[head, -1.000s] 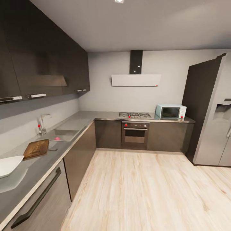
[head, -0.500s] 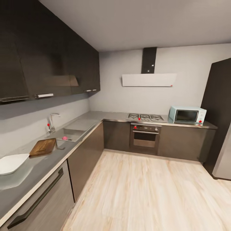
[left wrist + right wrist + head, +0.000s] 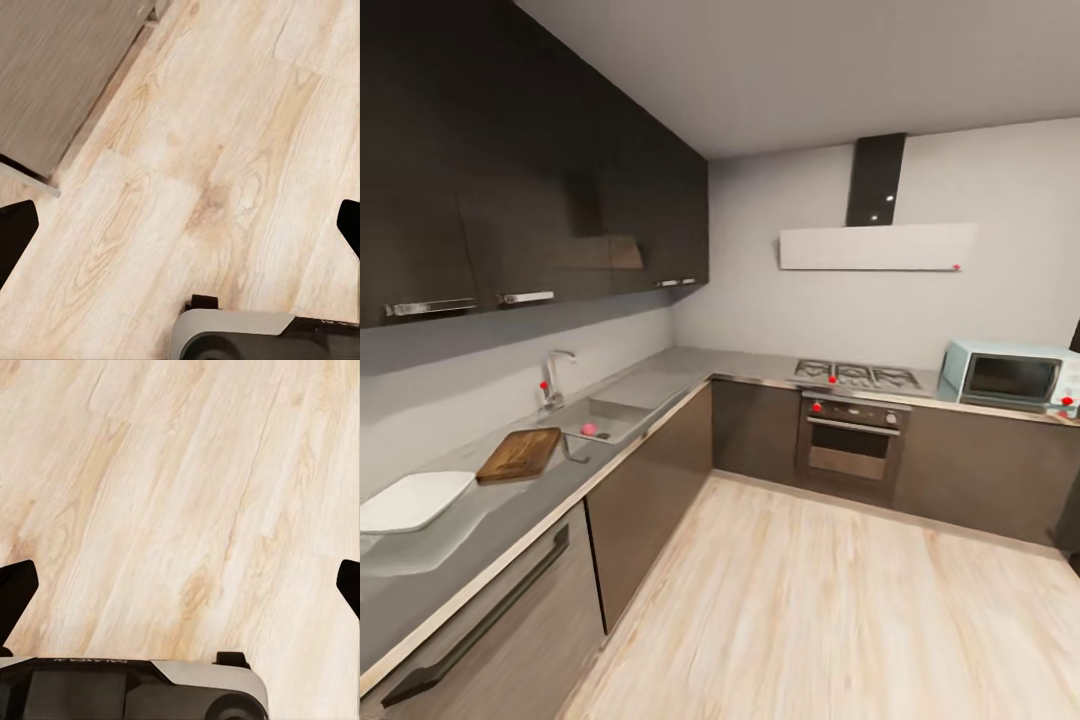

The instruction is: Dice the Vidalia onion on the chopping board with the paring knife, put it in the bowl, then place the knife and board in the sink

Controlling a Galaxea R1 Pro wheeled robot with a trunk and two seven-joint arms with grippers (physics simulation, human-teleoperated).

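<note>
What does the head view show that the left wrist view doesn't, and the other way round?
Head view alone: the countertop carrying the white bowl and the chopping board, the sink with a small pink object in it, the tap, oven and microwave.

Left wrist view alone: the left tool, open and empty, its dark fingertips at the frame's edges, above the robot's base.

Both: the pale wood floor and grey cabinet fronts.

Grey countertop (image 3: 510,520), dark brown chopping board (image 3: 520,455), white bowl (image 3: 412,500), pale wood-grain floor (image 3: 840,620).
</note>
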